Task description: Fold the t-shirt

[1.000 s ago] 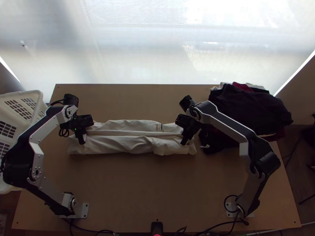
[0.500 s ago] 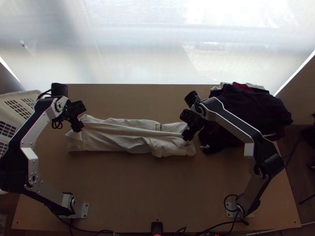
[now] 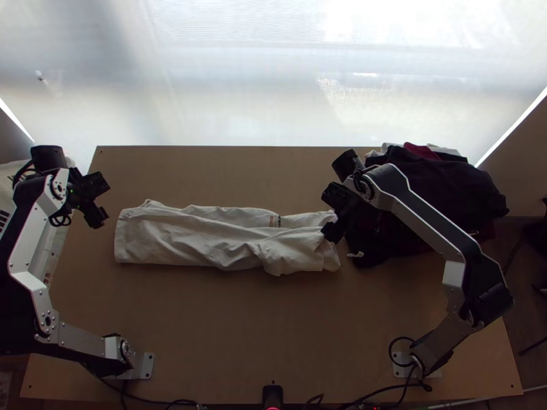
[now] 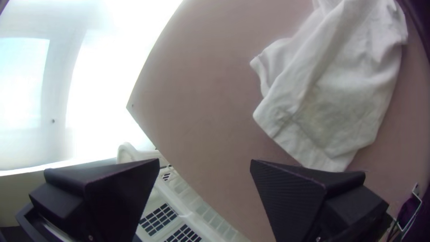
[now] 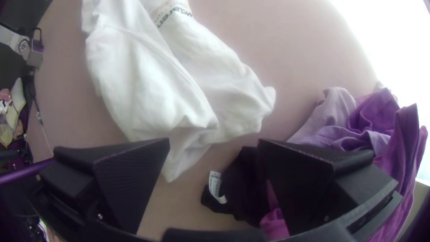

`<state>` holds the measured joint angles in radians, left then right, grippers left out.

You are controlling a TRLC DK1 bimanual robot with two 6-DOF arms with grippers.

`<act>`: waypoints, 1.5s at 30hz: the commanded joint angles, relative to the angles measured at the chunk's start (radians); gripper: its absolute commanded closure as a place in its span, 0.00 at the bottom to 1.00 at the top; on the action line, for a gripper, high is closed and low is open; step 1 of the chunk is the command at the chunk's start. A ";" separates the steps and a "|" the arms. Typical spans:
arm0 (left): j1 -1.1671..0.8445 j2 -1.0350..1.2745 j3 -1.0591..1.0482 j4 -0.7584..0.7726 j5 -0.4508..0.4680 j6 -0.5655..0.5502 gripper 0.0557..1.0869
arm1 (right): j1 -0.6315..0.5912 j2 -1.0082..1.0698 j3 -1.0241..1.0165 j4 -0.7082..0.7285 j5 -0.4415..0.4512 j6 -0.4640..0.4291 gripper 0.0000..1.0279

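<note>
A clothes pile [image 3: 437, 188] and a basket [image 4: 186, 208] flanked the table [image 3: 273, 314].
Mostly dark, the pile lay toward the far right corner, a white tag [image 5: 216, 184] showing; the white latticed basket stood by the left edge.

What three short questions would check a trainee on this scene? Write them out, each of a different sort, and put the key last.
1. True or false: the left gripper and the right gripper both have their fingers apart.

2. How does the white t-shirt lie on the table?
a) spread out flat with both sleeves open
b) gathered into a long, narrow strip
c) rolled into a round ball

3. Fill in the missing word: the pile of dark clothes lies toward the ____ arm's side of the table.

Key: 1 true; 2 b; 3 right.
</note>
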<state>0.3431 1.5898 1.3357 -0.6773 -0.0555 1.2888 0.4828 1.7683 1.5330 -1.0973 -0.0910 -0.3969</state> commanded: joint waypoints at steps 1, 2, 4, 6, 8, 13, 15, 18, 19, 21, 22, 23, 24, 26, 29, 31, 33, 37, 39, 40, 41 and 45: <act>0.083 0.019 0.005 0.110 0.013 0.017 0.05 | -0.015 -0.012 0.024 0.002 0.007 0.026 0.10; 0.083 -0.010 0.003 0.102 0.014 -0.013 0.05 | -0.015 -0.027 0.032 0.002 0.010 0.036 0.10; 0.070 -0.097 -0.020 0.070 0.060 -0.089 0.05 | -0.012 -0.063 0.046 0.005 0.027 0.066 0.08; 0.040 -0.217 -0.084 0.053 0.103 -0.152 0.05 | 0.007 -0.099 0.047 0.020 0.063 0.093 0.07; 0.008 -0.350 -0.196 0.090 0.158 -0.169 0.05 | 0.043 -0.124 0.033 0.050 0.142 0.112 0.06; -0.122 -0.676 -0.495 0.199 0.181 -0.109 0.05 | 0.168 -0.141 -0.039 0.126 0.295 0.115 0.05; -0.205 -0.800 -0.589 0.209 0.184 -0.091 0.05 | 0.217 -0.141 -0.079 0.168 0.339 0.113 0.05; -0.303 -0.926 -0.688 0.213 0.186 -0.091 0.05 | 0.280 -0.141 -0.125 0.214 0.398 0.109 0.05; -0.320 -0.949 -0.708 0.205 0.190 -0.091 0.05 | 0.292 -0.139 -0.126 0.217 0.399 0.115 0.05; -0.335 -0.985 -0.736 0.148 0.224 -0.102 0.05 | 0.298 -0.139 -0.128 0.218 0.399 0.127 0.05; -0.340 -1.010 -0.764 0.142 0.238 -0.097 0.05 | 0.297 -0.142 -0.134 0.218 0.399 0.132 0.05; -0.342 -1.036 -0.794 0.140 0.247 -0.089 0.05 | 0.297 -0.145 -0.142 0.218 0.399 0.133 0.05; -0.349 -1.051 -0.822 0.137 0.258 -0.072 0.05 | 0.295 -0.150 -0.152 0.220 0.399 0.133 0.05; -0.352 -1.051 -0.853 0.107 0.269 -0.046 0.05 | 0.289 -0.164 -0.175 0.223 0.402 0.133 0.05; -0.355 -1.038 -0.891 0.091 0.270 0.018 0.05 | 0.284 -0.198 -0.197 0.224 0.412 0.127 0.05; -0.368 -1.013 -0.900 0.091 0.267 0.040 0.05 | 0.286 -0.214 -0.201 0.224 0.413 0.130 0.05; -0.366 -0.969 -0.902 0.102 0.252 0.041 0.05 | 0.306 -0.221 -0.203 0.226 0.413 0.136 0.05; -0.309 -0.956 -0.958 0.190 0.252 0.098 0.05 | 0.370 -0.208 -0.215 0.238 0.448 0.125 0.05; -0.311 -0.947 -0.988 0.245 0.250 0.109 0.05 | 0.382 -0.190 -0.214 0.243 0.456 0.122 0.05; -0.311 -0.938 -1.001 0.277 0.250 0.119 0.05 | 0.387 -0.185 -0.209 0.246 0.456 0.122 0.05; -0.312 -0.929 -1.015 0.318 0.250 0.124 0.05 | 0.390 -0.182 -0.208 0.254 0.456 0.122 0.05; -0.300 -0.827 -1.012 0.433 0.221 0.133 0.05 | 0.408 -0.176 -0.218 0.254 0.455 0.136 0.05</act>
<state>0.0246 0.6613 0.3634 -0.3985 0.1944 1.3895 0.8520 1.5787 1.3289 -0.8528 0.3531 -0.2695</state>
